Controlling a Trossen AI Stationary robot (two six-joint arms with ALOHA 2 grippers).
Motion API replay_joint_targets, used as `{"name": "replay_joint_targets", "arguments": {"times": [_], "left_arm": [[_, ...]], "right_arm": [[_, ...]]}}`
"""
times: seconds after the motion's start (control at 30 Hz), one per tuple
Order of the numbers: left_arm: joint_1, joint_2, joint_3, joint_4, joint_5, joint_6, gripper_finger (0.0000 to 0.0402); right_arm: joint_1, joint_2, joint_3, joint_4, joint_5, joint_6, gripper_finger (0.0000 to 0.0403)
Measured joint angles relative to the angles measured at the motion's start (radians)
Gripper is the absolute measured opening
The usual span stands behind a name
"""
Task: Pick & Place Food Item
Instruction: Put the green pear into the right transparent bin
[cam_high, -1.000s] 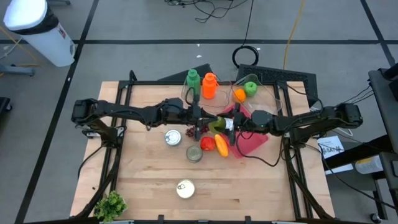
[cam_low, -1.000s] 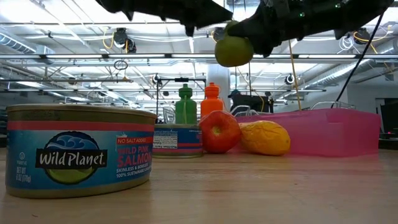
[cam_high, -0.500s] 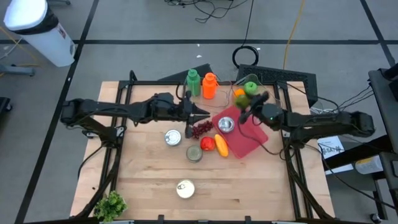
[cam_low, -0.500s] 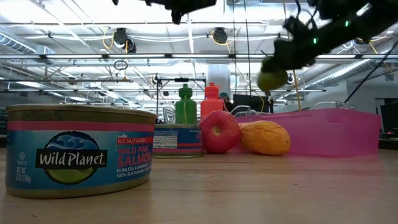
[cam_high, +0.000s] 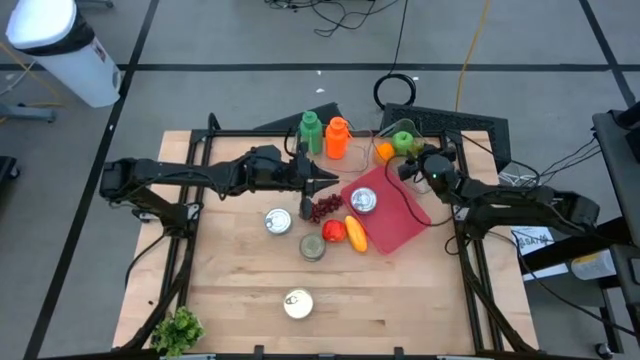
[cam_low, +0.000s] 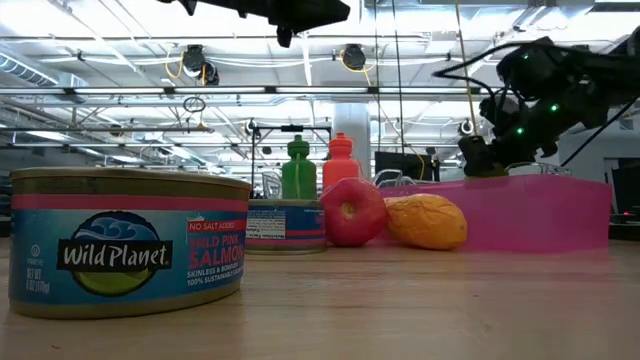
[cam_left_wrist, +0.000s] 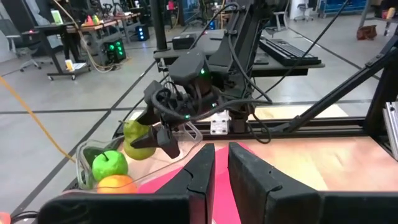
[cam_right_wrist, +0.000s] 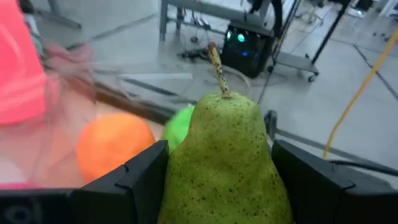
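Wooden worktop (cam_high: 240, 280); upper right, right hand (cam_right_wrist: 219, 186) grips pear (cam_right_wrist: 224, 155) at its belly: firm, smooth, bruisable. Left hand (cam_left_wrist: 221, 171) nearly closed.

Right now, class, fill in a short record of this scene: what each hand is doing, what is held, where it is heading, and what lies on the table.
right hand: shut on the pear, above the clear container
left hand: shut, empty, hovering mid-table beside the pink tray
clear container: holds a green apple and an orange
pink tray: a can rests on it
table: salmon can, red apple, yellow fruit, two bottles
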Motion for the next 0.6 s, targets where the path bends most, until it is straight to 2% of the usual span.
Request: {"name": "replay_joint_targets", "arguments": {"times": [0.2, 0.6], "left_arm": [[0.002, 0.0, 0.0, -0.001, 0.0, -0.001, 0.0056], [0.002, 0.0, 0.0, -0.001, 0.0, -0.002, 0.0056]], "right_arm": [[-0.037, 0.056, 0.0, 0.012, -0.014, 0.0, 0.025], [-0.052, 0.203, 0.0, 0.168, 0.002, 0.011, 0.025]]}}
